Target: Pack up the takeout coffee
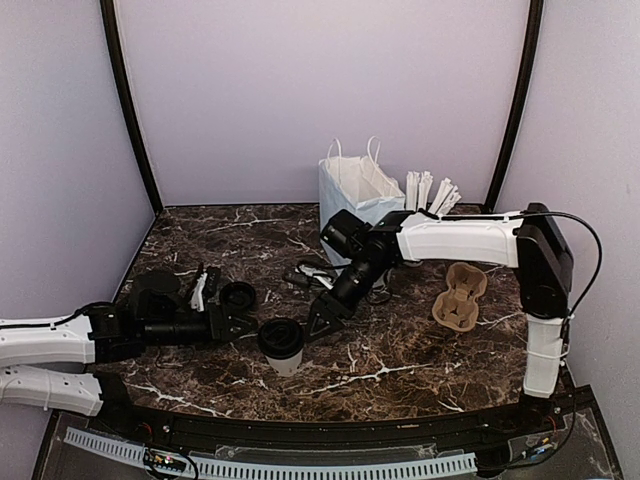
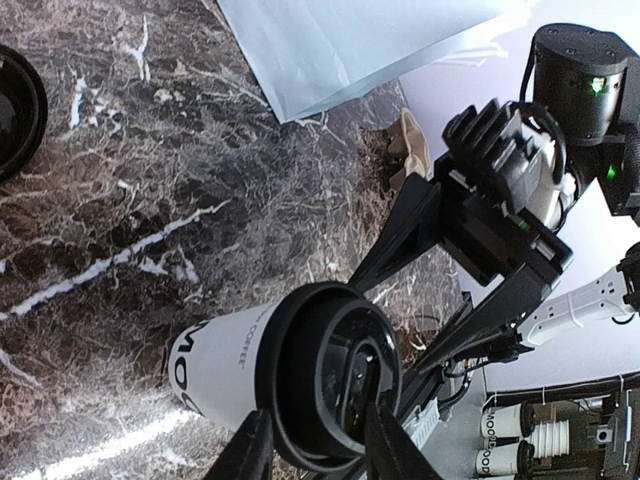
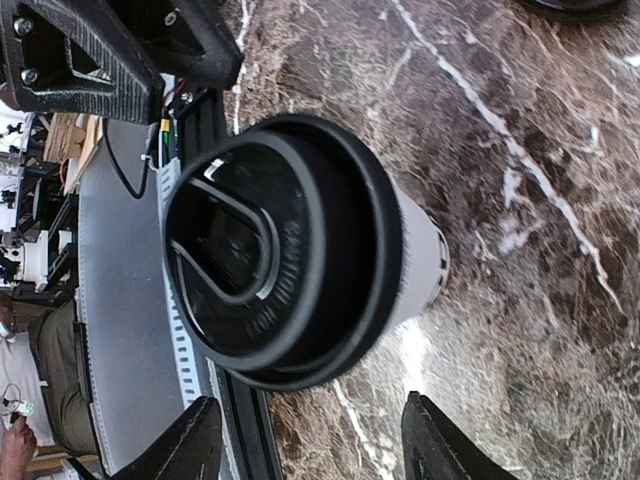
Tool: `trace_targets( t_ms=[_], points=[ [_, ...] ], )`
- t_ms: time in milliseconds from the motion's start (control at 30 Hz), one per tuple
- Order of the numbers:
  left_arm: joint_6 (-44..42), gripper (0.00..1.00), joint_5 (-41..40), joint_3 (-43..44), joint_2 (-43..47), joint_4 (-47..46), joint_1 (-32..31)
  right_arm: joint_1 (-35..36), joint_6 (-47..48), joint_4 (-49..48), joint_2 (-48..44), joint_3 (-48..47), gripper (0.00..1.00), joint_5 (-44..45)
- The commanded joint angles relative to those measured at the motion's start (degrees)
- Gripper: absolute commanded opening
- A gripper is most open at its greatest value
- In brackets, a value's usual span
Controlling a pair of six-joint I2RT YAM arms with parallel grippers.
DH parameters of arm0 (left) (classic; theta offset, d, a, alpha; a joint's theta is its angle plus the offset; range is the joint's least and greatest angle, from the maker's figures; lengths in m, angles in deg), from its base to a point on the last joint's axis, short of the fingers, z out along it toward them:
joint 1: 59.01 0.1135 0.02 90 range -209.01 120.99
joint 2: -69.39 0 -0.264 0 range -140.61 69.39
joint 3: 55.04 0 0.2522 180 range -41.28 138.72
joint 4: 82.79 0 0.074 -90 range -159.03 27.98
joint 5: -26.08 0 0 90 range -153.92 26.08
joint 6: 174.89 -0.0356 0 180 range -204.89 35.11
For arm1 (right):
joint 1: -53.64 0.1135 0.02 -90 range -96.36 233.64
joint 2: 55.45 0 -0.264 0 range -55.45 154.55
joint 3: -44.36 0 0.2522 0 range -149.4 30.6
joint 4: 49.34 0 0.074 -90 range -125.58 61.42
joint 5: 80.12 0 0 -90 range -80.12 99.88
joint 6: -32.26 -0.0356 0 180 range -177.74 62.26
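**Lidded coffee stands between two open sets of jaws**

We see the takeout coffee upright on the dark marble counter, near the front and a little left of centre, with its black lid on. It is well apart from the white paper bag, which stands open at the far side.

The left arm reaches in low from the left. Its jaws are only narrowly parted and hold nothing, and the fingertips sit just beside the lid's rim.

The right arm comes down from the right. Its jaws are wide and empty, and its fingertips are just short of the cup on that side.

The brown pulp carrier lies on the counter to the right. A white cup of sticks stands just right of the bag.
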Motion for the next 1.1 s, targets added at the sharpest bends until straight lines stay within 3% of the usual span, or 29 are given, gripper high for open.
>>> trace_targets(
  t_ms=[0,200,500,1067],
  points=[
    [-2.04,0.33,-3.59,3.22,-0.36,0.98,-0.03,0.86,-0.23,0.68,2.37,-2.75,0.63,-3.09],
    [-1.78,0.32,-3.00,4.43,-5.21,-1.50,0.52,0.96,-1.23,0.47,3.69,-3.23,0.66,-3.86],
    [-1.16,0.20,-1.07,3.72,-9.79,-4.57,1.75,0.97,-3.15,-0.81,5.63,-3.10,0.66,-4.11],
    [-0.72,0.16,2.10,-0.35,-11.54,-5.24,2.03,0.62,-4.68,-1.25,8.66,-3.27,0.66,-2.31]
  ],
)
